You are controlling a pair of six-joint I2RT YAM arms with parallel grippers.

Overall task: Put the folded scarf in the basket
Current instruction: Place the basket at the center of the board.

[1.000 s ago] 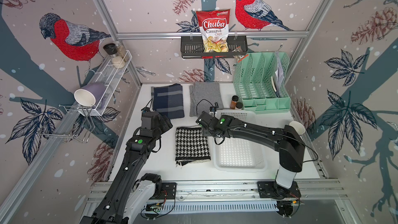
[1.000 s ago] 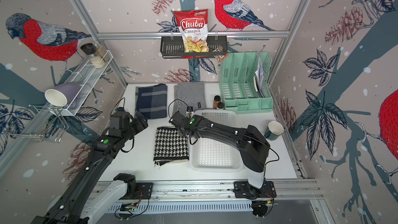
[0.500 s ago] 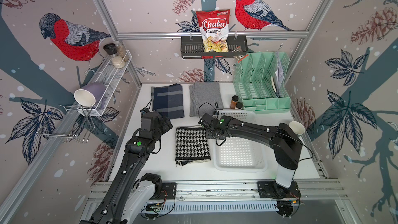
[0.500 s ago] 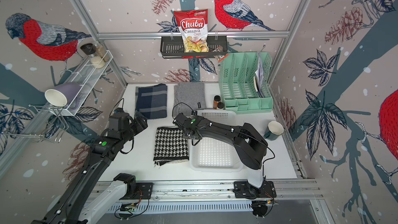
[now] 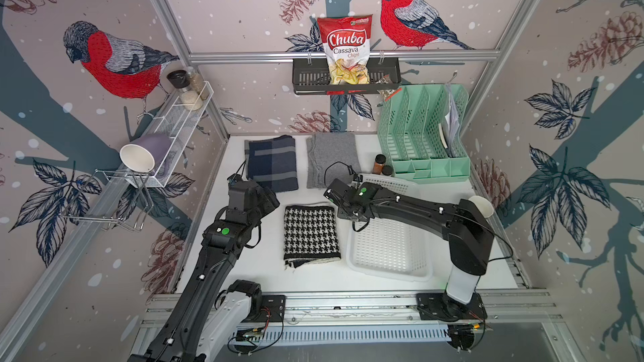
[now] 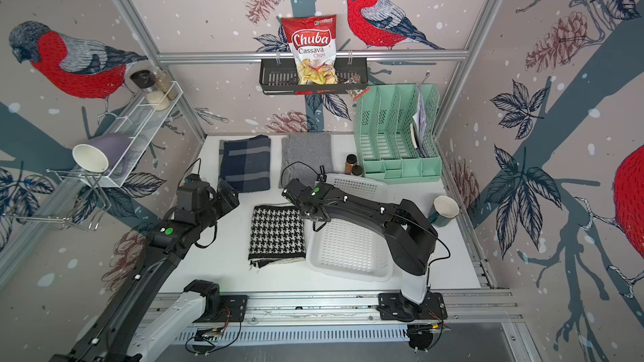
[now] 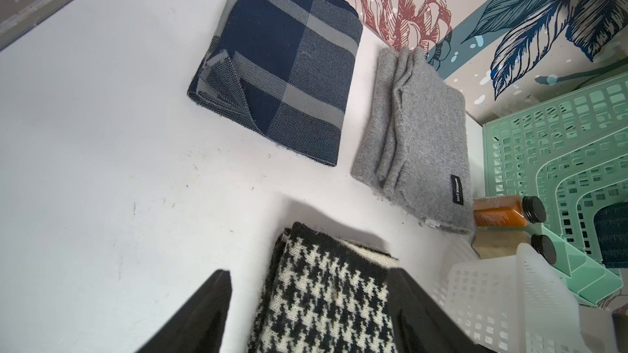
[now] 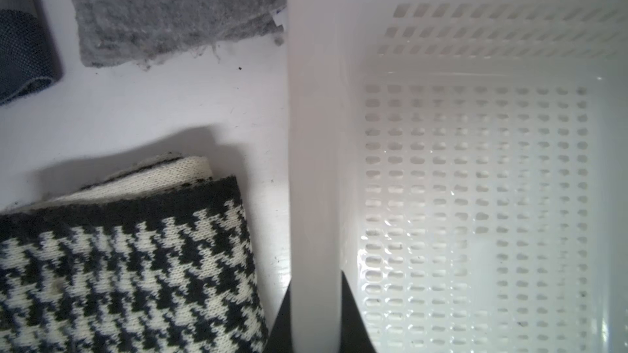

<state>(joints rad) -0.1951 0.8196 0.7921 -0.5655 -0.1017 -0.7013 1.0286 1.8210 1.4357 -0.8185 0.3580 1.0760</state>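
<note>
white perforated plastic makes up the basket [image 5: 388, 248], which sits on the worktop [image 5: 265, 266] toward the robot's right side. the black-and-white houndstooth scarf [image 5: 310, 233] lies folded flat on the worktop just beside the basket's left long side, outside it. in the right wrist view a narrow strip of bare worktop shows between the houndstooth scarf [image 8: 119, 259] and the basket wall.

the right hand [image 5: 349, 215] reaches across from the robot's right and comes down on the basket's left rim near its far corner. in the right wrist view the rounded rim of the basket [image 8: 314, 164] runs straight between the two black fingers [image 8: 355, 331], which press against it from both sides, so this hand is pinching the rim.

the left hand [image 5: 270, 198] hovers by the scarf's far left corner, spread wide and holding nothing. in the left wrist view its two dark fingers [image 7: 204, 310] frame that corner of the scarf from above; whether they touch the cloth cannot be told.

farther back, in both top views, a navy checked scarf [image 5: 271, 163] and a grey scarf [image 5: 332, 161] lie folded side by side near the back wall, a gap of worktop between them. two small dark-capped jars [image 5: 379, 165] stand between the grey scarf and a mint-green file organiser [image 5: 425, 141], just behind the basket's far end.
</note>
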